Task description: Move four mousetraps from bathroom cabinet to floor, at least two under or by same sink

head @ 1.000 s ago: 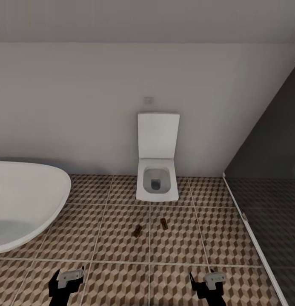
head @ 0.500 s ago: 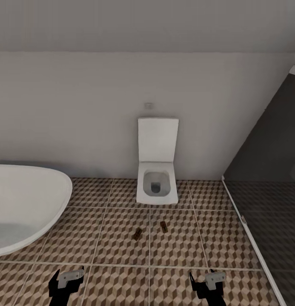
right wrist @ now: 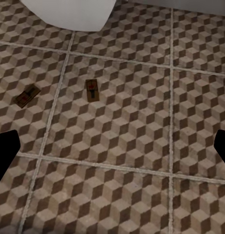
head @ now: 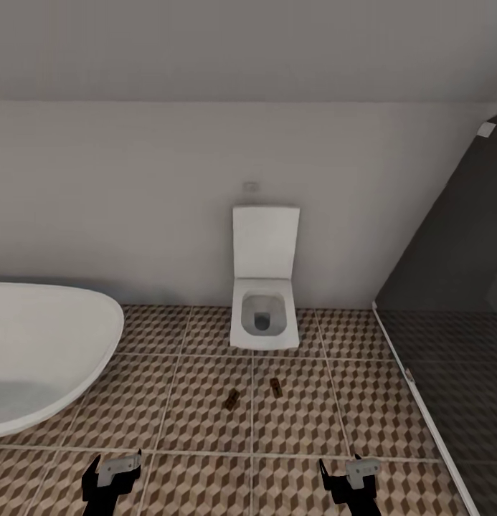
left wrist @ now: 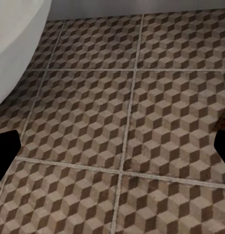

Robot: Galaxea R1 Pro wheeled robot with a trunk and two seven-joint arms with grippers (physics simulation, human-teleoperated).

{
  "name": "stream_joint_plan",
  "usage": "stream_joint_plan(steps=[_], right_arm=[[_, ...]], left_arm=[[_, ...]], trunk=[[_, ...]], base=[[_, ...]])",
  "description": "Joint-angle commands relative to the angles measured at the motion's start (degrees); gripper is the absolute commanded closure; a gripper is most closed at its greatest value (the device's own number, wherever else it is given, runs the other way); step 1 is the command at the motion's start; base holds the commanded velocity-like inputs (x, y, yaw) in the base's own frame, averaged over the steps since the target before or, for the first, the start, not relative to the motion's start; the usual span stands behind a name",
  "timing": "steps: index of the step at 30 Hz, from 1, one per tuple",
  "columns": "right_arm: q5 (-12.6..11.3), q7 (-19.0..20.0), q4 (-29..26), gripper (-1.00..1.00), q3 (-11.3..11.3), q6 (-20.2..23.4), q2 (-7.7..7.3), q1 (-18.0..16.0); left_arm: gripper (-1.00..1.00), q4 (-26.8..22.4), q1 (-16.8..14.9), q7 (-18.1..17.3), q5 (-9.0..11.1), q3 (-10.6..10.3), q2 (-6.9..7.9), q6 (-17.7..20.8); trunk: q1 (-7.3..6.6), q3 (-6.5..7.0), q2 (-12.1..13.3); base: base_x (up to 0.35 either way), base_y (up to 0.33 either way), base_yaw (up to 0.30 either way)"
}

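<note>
Two mousetraps are lying flat on the bathroom floor just at the toilet's 6 o'clock, seemingly set down already, while the left gripper and right gripper are hanging released, grasping nothing.

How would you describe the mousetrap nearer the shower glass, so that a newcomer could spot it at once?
Start at the white toilet against the back wall. On the bathroom floor just in front of it lie two small brown boards; the mousetrap is the one toward the dark glass. Its neighbour lies toward the bathtub and more askew.
</note>
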Motion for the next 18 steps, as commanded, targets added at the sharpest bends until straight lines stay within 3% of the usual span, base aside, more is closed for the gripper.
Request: stream_joint_plan(steps=[1, 18], right_arm=[[0.1, -0.2, 0.1, -1.0, 0.4, -0.1, -0.02, 0.0], [0.1, -0.2, 0.1, -1.0, 0.4, -0.1, -0.02, 0.0]], left_arm=[[-1.0, 0.1, 0.0, 0.6, -0.4, -0.4, -0.03, -0.1], [-1.0, 0.1, 0.0, 0.6, -0.4, -0.4, -0.03, -0.1]], trunk=[[-0.2, 0.21, 0.3], [-3.94, 4.85, 7.2]], base=[[0.0, 0.0, 0.0], [0.0, 0.0, 0.0]])
